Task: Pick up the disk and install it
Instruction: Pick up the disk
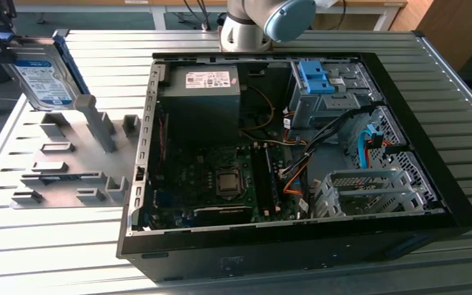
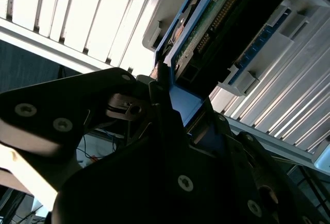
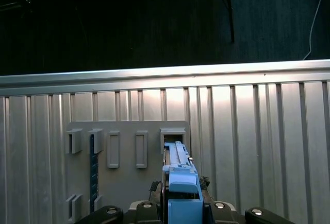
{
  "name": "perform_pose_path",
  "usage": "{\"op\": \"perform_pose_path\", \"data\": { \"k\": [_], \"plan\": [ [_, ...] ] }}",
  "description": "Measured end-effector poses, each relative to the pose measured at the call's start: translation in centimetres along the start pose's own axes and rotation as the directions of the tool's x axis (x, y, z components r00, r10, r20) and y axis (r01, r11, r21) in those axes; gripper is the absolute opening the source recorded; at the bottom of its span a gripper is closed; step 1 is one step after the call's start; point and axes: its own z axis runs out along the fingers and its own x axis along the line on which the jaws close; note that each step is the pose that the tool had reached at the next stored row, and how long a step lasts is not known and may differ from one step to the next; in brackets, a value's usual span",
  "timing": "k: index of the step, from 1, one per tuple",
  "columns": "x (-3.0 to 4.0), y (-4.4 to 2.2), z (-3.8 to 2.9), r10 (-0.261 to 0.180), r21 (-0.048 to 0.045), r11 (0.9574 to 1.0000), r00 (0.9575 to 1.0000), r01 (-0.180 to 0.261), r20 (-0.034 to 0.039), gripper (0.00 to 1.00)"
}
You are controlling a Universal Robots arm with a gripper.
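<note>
At the exterior view's far left, above the ribbed metal surface (image 1: 47, 246), we see the gripper (image 1: 0, 35) closed on the disk (image 1: 46, 83). It clamps the drive by its upper end, so the drive hangs upright with the white-and-blue label facing the camera. We judge that this hold by 1 end leaves the long sides and the blue carrier rail (image 3: 180, 176) free, since those are the parts a bay would have to meet.

The disk hangs directly below the gripper, its lower end over the grey fixture plate (image 1: 64, 184). It is near the plate's tall upright post (image 1: 96, 126), and we cannot tell whether the 2 touch. In the first wrist view we look down along the rail, which sits squarely in the middle of the gripper with the plate's empty holders beyond it. In the second wrist view the disk's green circuit-board face and connector edge reach out past the dark gripper body.

The computer case (image 1: 432, 203) lies on its side on the surface, well apart from the disk toward the exterior view's right. Its panel is off, so we take the inside to be reachable from above. Inside sit the grey power-supply box (image 1: 203, 92) and the grey drive bay (image 1: 334, 107) with a blue bracket (image 1: 314, 77) on top. By our reading, the disk is picked up and not yet installed.
</note>
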Motion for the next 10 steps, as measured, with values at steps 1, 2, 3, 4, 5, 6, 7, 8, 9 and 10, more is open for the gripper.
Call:
{"op": "perform_pose_path", "data": {
  "k": [1,2,3,4,5,6,7,8,9,10],
  "plan": [
    [0.0,0.0,-0.03,0.0,0.0,1.0,1.0,0.0,0.0,0.36],
    [0.0,0.0,-0.05,0.0,0.0,1.0,1.0,0.0,0.0,0.36],
    [0.0,0.0,-0.08,0.0,-0.0001,1.0,1.0,0.0,0.0,0.36],
    [0.0,0.0,-0.1,0.0,0.0,1.0,1.0,0.0,0.0,0.36],
    [0.0,0.0,-0.12,0.0,0.0,1.0,1.0,0.0,0.0,0.36],
    [0.0,0.0,-0.14,0.0,0.0,1.0,1.0,0.0,0.0,0.36],
    [0.0,0.0,-0.16,0.0,0.0,1.0,1.0,0.0,0.0,0.36],
    [0.0,0.0,-0.18,0.0,0.0,1.0,1.0,0.0,0.0,0.36],
    [0.0,0.0,-0.19,0.0,0.0001,1.0,1.0,0.0,0.0,0.36],
    [0.0,0.0,-0.22,0.0,-0.0001,1.0,1.0,0.0,0.0,0.36]
  ]
}}
